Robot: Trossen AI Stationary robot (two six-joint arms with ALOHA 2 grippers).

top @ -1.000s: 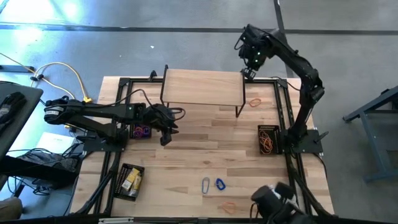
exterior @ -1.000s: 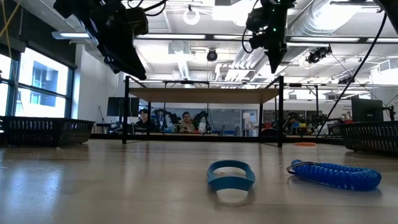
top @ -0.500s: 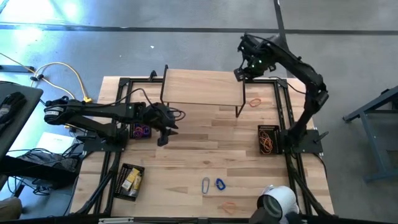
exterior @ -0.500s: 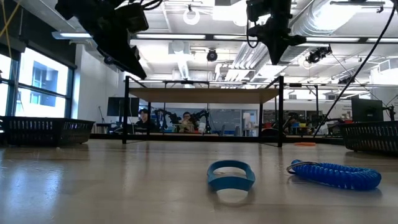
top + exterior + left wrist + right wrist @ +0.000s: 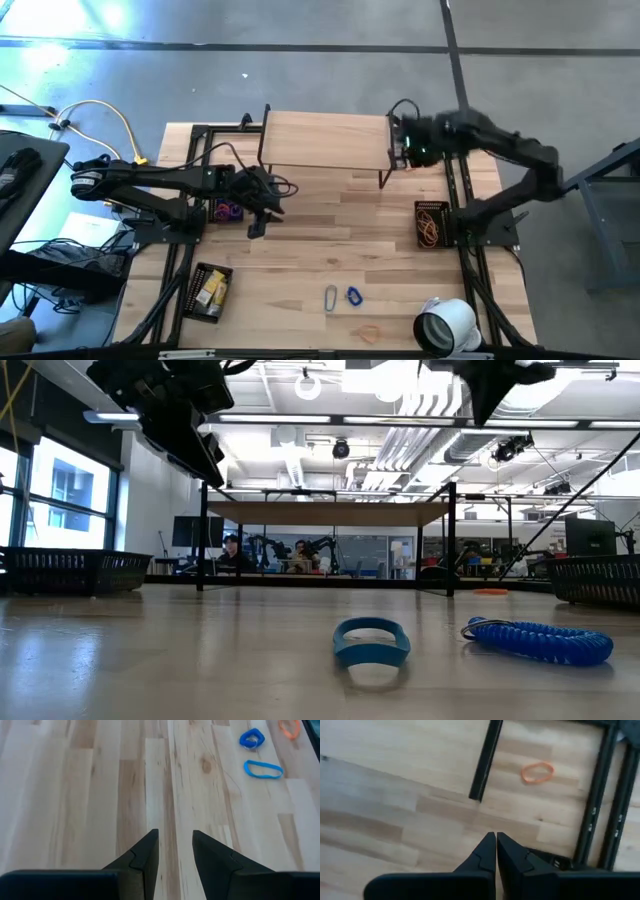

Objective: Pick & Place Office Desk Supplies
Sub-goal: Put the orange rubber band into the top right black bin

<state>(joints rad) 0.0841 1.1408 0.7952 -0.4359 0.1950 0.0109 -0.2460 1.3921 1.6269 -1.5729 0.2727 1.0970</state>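
no readable text, labels, brands, numbers or signs in any view

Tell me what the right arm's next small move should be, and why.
Probably lower the right end effector toward the thin orange rubber band and open it. Its fingers are together and hold nothing, and the right wrist view shows the band lying loose on the wooden table just ahead, beside the black leg of the raised shelf. The left end effector hovers over bare wood.

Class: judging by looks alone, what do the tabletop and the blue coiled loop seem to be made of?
Tabletop: probably wood, pale planks with visible grain and a slight sheen. Blue coiled loop: likely plastic or rubbery cord, wound in tight glossy spirals; the exact material is unclear.
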